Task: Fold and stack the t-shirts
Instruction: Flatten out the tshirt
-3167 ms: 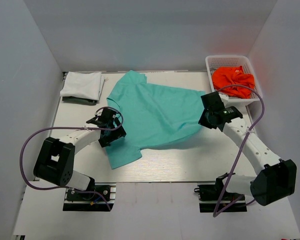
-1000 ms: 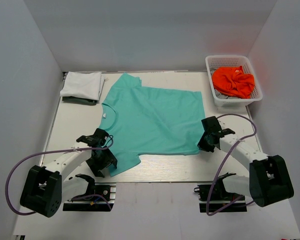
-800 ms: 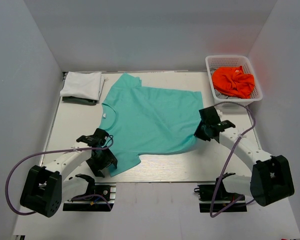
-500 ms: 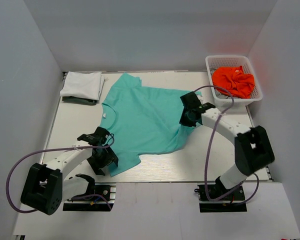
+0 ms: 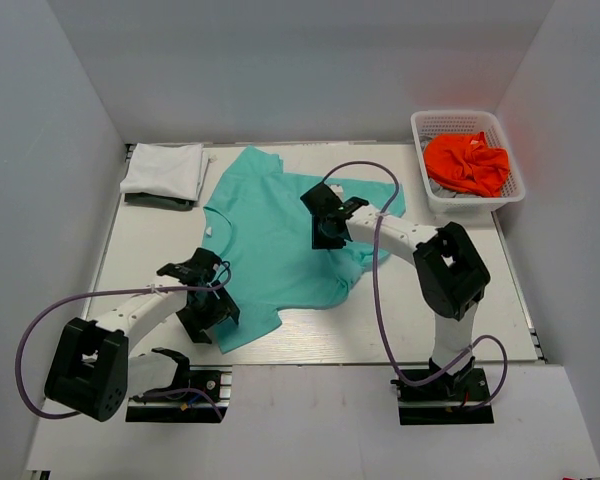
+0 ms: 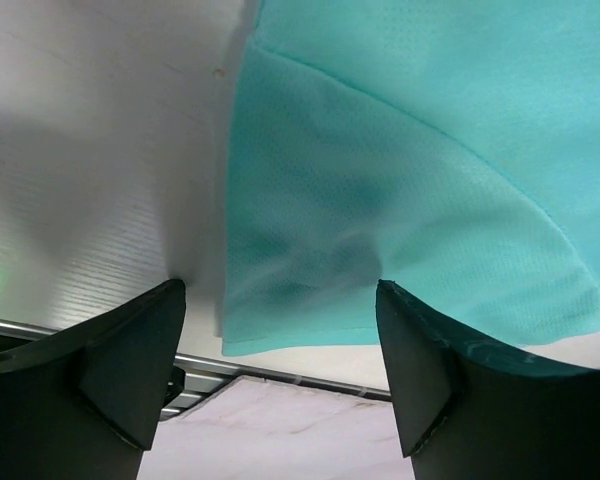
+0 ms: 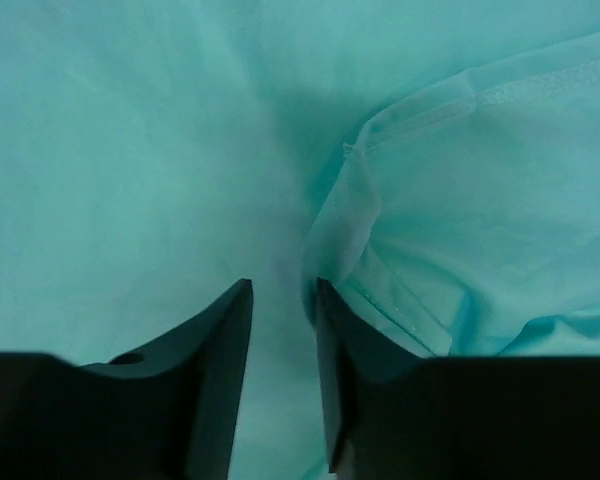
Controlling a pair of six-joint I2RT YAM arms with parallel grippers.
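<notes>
Right gripper (image 5: 325,225), opening at the teal t-shirt's (image 5: 265,225) hem (image 7: 420,105) at frame centre, is nearer the left-right fold line; left gripper (image 5: 208,308) stands spread astride the lower-left sleeve (image 6: 380,250).

left end effector (image 6: 280,300): fingers wide apart, arm bent low | right end effector (image 7: 282,290): fingers opening at teal t-shirt (image 7: 130,150), arm reaching leftward

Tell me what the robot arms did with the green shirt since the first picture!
The right tool, pinching the teal t-shirt at its right edge, dragged it leftward over the middle, starting a fold. The left tool slid toward the near edge and rests open on the sleeve. The white t-shirt and the orange t-shirt in the basket stayed put.
</notes>
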